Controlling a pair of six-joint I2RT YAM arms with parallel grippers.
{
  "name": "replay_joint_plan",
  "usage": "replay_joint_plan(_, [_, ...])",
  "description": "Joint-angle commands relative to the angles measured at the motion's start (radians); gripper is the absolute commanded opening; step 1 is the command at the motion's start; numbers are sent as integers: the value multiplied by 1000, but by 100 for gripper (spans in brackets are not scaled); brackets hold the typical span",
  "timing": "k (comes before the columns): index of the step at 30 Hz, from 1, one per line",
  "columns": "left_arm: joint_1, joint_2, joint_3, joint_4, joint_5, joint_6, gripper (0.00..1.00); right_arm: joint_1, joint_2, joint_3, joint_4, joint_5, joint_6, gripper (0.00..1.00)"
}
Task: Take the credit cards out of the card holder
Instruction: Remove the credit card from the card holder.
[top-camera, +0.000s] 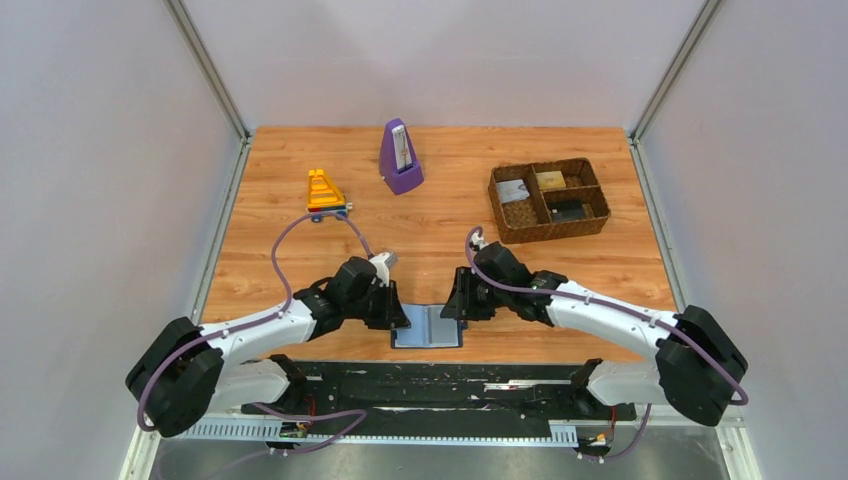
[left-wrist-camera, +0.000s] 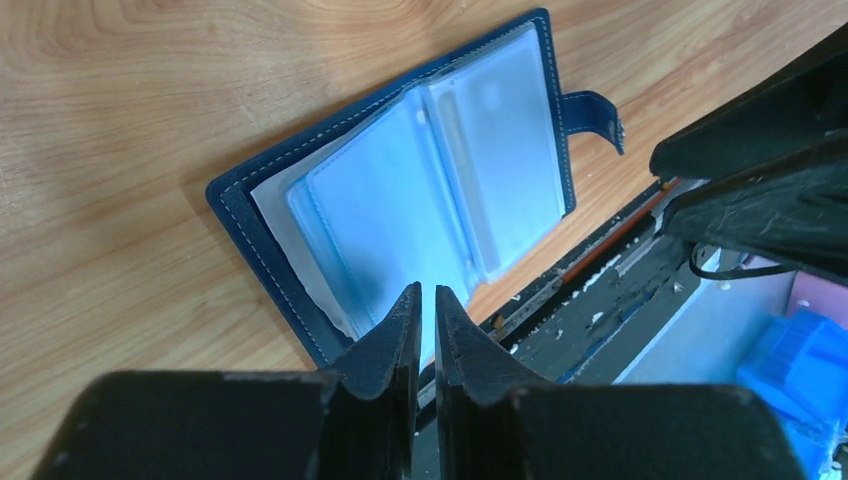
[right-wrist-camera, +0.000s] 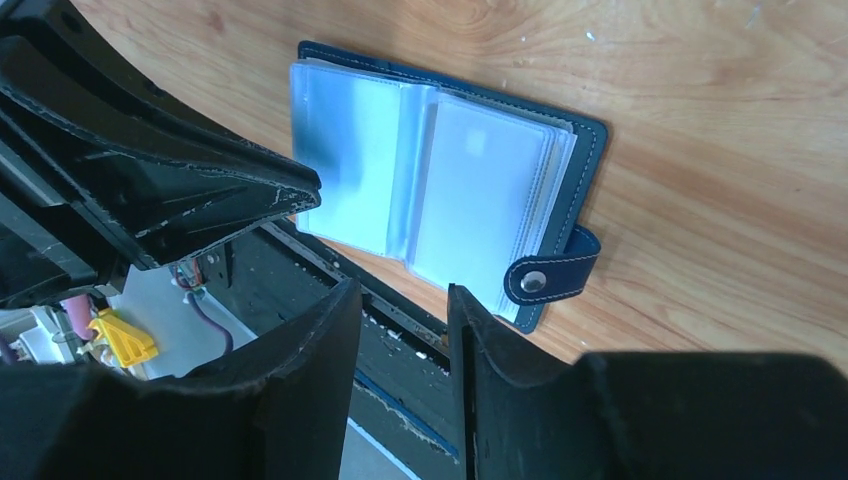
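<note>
The card holder (top-camera: 428, 326) lies open at the table's near edge, dark cover down and blue-grey sleeve pages up. It also shows in the left wrist view (left-wrist-camera: 420, 190) and the right wrist view (right-wrist-camera: 430, 190), strap with snap (right-wrist-camera: 545, 280) at its right. A pale card shape shows through the right-hand sleeve (right-wrist-camera: 480, 190). My left gripper (top-camera: 398, 315) (left-wrist-camera: 427, 290) is shut and empty, just above the holder's left edge. My right gripper (top-camera: 457, 303) (right-wrist-camera: 400, 290) is open and empty over its right edge. A dark credit card (top-camera: 567, 211) lies in the basket.
A brown woven basket (top-camera: 548, 228) stands at the back right, also holding a greyish-white card (top-camera: 513, 190) and a gold-tan card (top-camera: 550, 180). A purple metronome (top-camera: 400, 157) and an orange-yellow toy (top-camera: 324, 192) stand at the back. The black base rail (top-camera: 440, 378) runs along the near edge.
</note>
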Motion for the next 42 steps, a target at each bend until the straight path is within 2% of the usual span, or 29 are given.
replay_joint_plan(1, [-2,33,-15,83,-14,0,17,34,52,18,57,83,62,39])
replay_joint_plan(18, [-2,87,-84,164,-30,-26,17,37,223,2,145,53,35,40])
replay_joint_plan(32, [-1,78,-96,167,-24,-33,16,56,233,13,92,129,34,40])
replay_joint_plan(42, [-2,82,-104,179,-21,-38,16,71,261,13,180,34,36,40])
